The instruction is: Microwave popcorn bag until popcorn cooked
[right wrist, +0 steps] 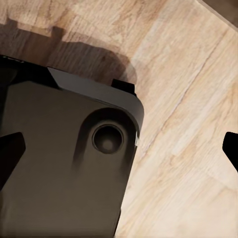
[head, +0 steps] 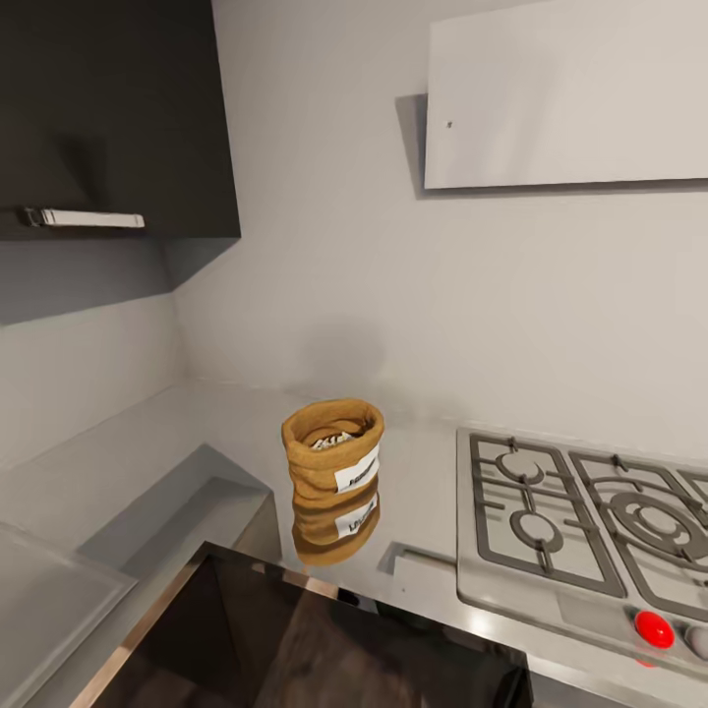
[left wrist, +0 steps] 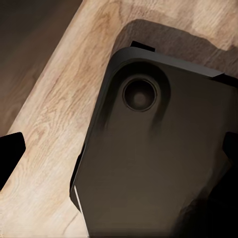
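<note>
Down at the bottom of my head view, closest to me, is the shiny edge of the countertop (head: pixel 433 580), with dark space under it. Both my arms hang low. Through the left wrist camera I see the robot's black base (left wrist: pixel 158 163) over a wood floor (left wrist: pixel 54 124), and two dark finger tips sit far apart at the sides, with nothing between them. So the left gripper (left wrist: pixel 121 151) is wide open and holds nothing. The right gripper (right wrist: pixel 124 151) looks the same: tips far apart, nothing held.

A bit farther, at about 12 o'clock from me, the popcorn bag (head: pixel 332 450) stands straight up on the grey top, mouth open to the sky. Its white label faces me and a little to the right. Pale popcorn (head: pixel 332 440) shows inside.

The stove (head: pixel 580 521) lies at 2 o'clock, just beside the bag but not touching.

I think the bag sits almost in the middle, so either arm could go. It must rise and reach forward.
</note>
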Motion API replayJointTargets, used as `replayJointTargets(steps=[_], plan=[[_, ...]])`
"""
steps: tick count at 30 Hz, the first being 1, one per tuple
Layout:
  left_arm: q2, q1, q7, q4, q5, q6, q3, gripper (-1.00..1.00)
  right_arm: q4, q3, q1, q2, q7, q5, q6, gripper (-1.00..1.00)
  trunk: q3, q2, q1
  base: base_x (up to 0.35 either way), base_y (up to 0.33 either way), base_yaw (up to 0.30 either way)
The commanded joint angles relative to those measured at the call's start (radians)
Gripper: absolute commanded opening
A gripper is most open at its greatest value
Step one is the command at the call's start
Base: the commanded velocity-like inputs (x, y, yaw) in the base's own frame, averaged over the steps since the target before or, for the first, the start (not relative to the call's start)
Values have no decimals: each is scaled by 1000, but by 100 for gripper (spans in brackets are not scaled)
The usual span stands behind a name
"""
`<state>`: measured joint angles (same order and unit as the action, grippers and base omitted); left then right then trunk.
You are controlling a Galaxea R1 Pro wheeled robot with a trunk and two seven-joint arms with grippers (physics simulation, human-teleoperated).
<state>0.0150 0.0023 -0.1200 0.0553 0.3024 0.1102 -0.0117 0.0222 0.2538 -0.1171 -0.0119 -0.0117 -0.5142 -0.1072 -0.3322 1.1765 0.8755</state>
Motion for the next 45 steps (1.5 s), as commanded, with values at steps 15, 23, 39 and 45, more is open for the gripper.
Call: replayJointTargets(steps=[15,23,39,45], plan=[[0,-1,-9,3,3,2,-1,100,2,9,-1,1,-4,-6,-5,100,-12,-28,-15,0,0,0],[2,0,-10,3,3,3,-1,100,2,9,-1,1,-4,-6,-5,100,-25,-28,-15,0,0,0],[2,0,-9,3,3,2,1,100,2,9,-1,0,-4,-5,-5,100,-50,-28,-15,0,0,0],[2,0,-9,3,3,2,1,100,2,9,-1,0,-4,-4,-5,100,-60,-28,-15,0,0,0]])
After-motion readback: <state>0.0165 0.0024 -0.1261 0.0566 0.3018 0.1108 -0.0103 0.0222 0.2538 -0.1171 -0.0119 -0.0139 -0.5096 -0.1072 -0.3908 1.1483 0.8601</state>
